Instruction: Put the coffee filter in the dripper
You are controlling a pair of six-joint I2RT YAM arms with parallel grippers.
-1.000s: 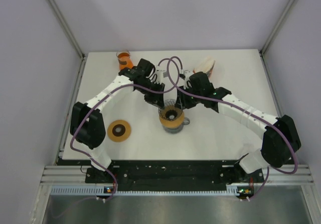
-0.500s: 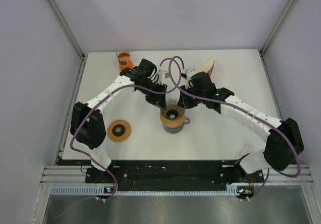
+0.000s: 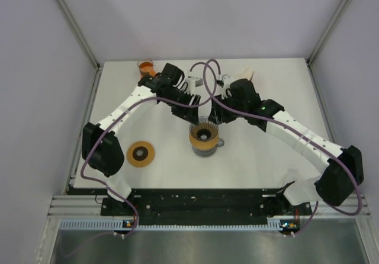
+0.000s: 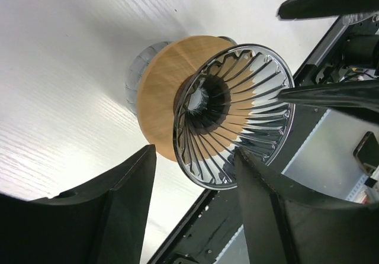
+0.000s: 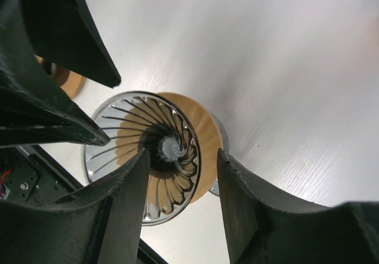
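Ribbed, glassy conical dripper (image 4: 234,117) on round wooden collar (image 4: 159,91)

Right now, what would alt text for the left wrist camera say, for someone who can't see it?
An empty, ribbed clear dripper with a wooden collar stands on a white table, seen close up between the open fingers of the left end effector.

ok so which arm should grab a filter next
Right. The dripper is empty and both hands are open, holding nothing. The filters lie at the back right, just behind the right hand, farther from the left hand.
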